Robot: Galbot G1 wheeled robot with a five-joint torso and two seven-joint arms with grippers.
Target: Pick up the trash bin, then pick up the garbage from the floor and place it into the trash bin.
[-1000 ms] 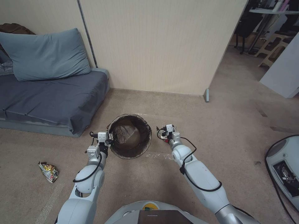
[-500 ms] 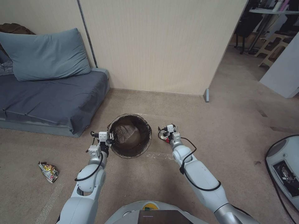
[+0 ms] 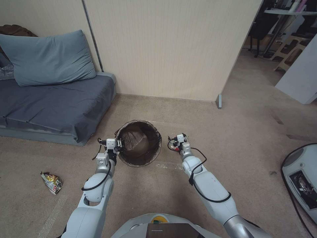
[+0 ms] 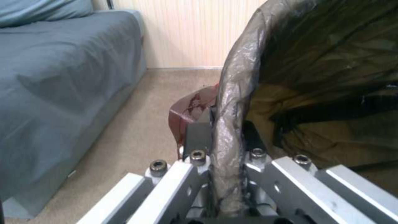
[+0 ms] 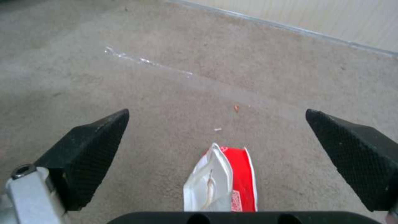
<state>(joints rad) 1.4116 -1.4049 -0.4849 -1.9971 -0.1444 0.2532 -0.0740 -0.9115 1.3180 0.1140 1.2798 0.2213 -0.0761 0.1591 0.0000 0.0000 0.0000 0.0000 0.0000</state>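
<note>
Beige carpet point(image 3: 204, 119) underfoot, a pale panelled wall point(image 3: 165, 46) straight ahead, and the trash bin point(image 3: 140, 142) sits out on the floor in front of that wall, its dark brown liner folded over the rim. Taking the bin as the landmark: a grey-blue sofa bed point(image 3: 49, 105) lies off to its left against the wall, a blue pillow point(image 3: 49, 58) propped at the back. Nearer the robot than the bin and further left, a crumpled yellow snack wrapper point(image 3: 51, 181) lies on the carpet. Past the wall's end, to the bin's right and beyond, an opening leads into another room.

Now the claws. The left gripper point(image 3: 118, 145) is at the bin's left rim, and the left wrist view shows its 2 fingers point(image 4: 198, 137) pinched together on the rim, the bagged edge squeezed between them, 1 inside and 1 outside. The bin looks tipped toward the robot.

The right gripper point(image 5: 215, 146) is low over the carpet just right of the bin, spread wide, both black pads point(image 5: 91, 146) well apart. A red-and-white paper carton point(image 5: 224, 183) lies on the floor between them, touching neither pad as far as the right wrist view shows.
</note>
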